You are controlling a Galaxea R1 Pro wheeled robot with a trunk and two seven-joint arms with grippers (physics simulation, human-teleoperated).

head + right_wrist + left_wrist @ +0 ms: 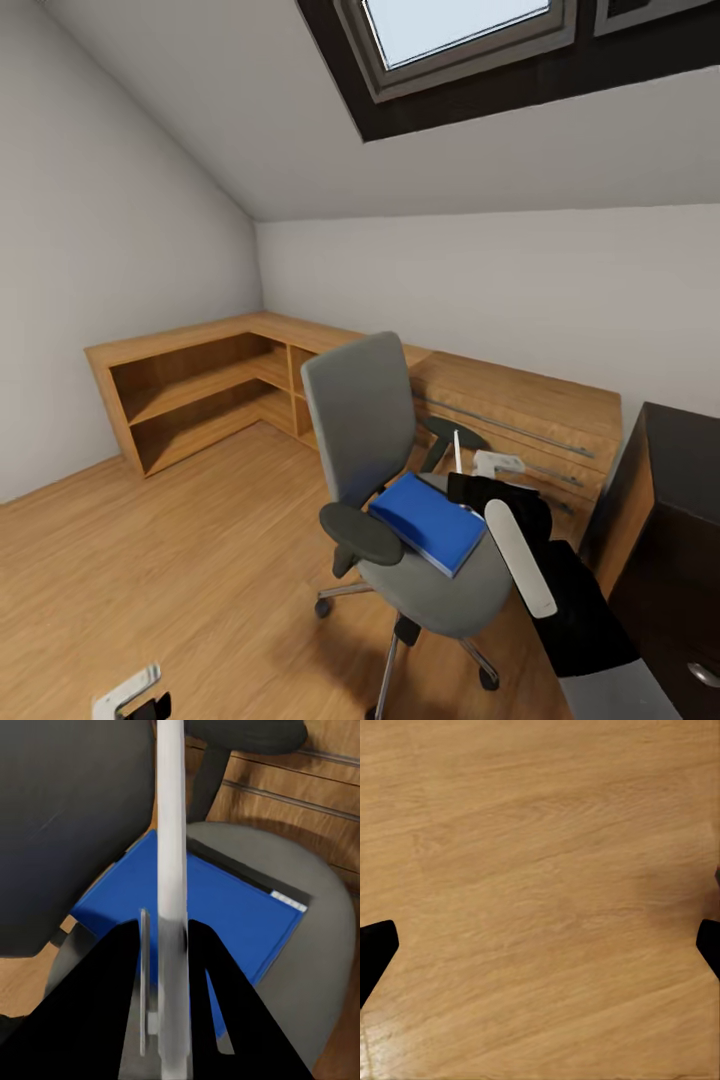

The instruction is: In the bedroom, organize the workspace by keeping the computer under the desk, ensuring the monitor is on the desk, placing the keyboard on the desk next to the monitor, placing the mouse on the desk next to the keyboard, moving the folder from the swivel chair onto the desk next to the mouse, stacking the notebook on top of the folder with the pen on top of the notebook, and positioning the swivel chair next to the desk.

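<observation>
One blue folder (pixel 430 520) lying flat on the swivel chair (pixel 400 480) seat, right gripper (pixel 171 945) above it clamped on an upright white pen (pixel 171 870), left gripper (pixel 540 945) spread wide over wood floor (pixel 540 832), desk (pixel 670 520) at right.

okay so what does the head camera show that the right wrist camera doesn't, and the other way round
Head view alone: the chair's wheeled base, the light-wood shelf unit, the skylight, the dark desk, the left gripper low over the floor.
Right wrist view alone: a close look at the right gripper shut on the pen, and a pale label at the folder's corner.
Both: the blue folder lying on the swivel chair's grey seat, and the held white pen.
</observation>
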